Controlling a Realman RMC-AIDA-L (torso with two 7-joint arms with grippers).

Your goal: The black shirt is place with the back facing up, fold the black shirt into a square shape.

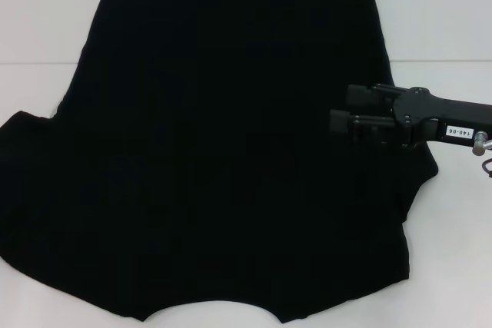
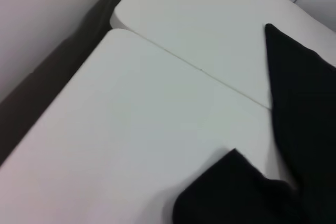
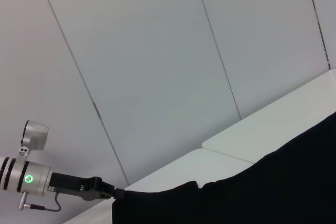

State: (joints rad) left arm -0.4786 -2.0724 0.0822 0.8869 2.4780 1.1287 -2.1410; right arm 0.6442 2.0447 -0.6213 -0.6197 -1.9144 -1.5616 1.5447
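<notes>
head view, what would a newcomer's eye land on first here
The black shirt dominates, spread plain side up across most of the white table. Next is the right gripper, reaching in from the right over the shirt's right edge. The left gripper is out of that view.

Black shirt: large, soft, matte black cloth, plain face up, no print visible. Spread flat over white bench. Straight hem at far edge, left sleeve flaring out near side, right sleeve folded in, curved neckline notch at nearest edge. Fabric mostly smooth; right sleeve area rumpled, partly hidden
</notes>
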